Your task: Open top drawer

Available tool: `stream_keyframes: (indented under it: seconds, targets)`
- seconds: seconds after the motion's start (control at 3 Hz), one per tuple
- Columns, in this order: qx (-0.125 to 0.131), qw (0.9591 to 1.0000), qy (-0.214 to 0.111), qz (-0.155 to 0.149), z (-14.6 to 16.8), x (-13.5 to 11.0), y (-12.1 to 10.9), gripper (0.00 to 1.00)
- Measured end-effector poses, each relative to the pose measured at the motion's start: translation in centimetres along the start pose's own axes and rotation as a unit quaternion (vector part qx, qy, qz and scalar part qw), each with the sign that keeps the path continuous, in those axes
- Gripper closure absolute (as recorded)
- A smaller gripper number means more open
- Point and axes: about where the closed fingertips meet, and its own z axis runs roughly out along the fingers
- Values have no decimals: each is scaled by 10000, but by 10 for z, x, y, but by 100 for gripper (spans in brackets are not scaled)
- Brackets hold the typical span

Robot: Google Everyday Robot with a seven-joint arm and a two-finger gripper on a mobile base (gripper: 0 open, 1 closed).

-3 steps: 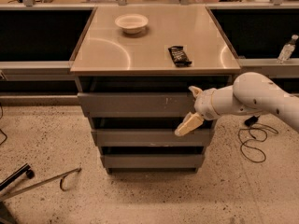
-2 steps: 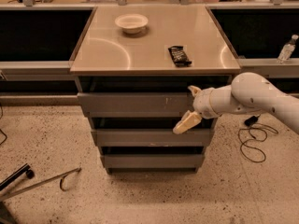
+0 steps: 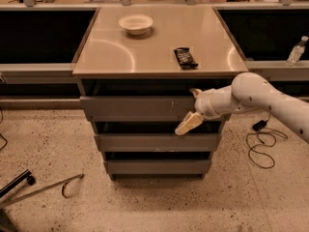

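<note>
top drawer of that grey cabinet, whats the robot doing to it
A white robot arm reaches in from the right. Its gripper sits at the right end of the top drawer front, fingers spread, one near the upper edge, one near the lower. None of the drawer's inside shows, so it looks hardly opened. A bowl and a black packet lie on top.

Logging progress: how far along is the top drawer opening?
Done: gripper is at the right end of the top drawer, fingers spread across its front. In hand: taking hold. Left: the pull itself; no tray interior shows yet.
</note>
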Motion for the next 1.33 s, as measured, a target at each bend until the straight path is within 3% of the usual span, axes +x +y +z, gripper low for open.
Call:
stream_keyframes:
  seconds: [0.67,1.0,1.33]
  targets:
    - [-472,9986,245,46,12,-1,14,0]
    - [-891,9951,434,9,1,-13,30,0]
    - [-1537,9865,558,79,-17,-23,59,0]
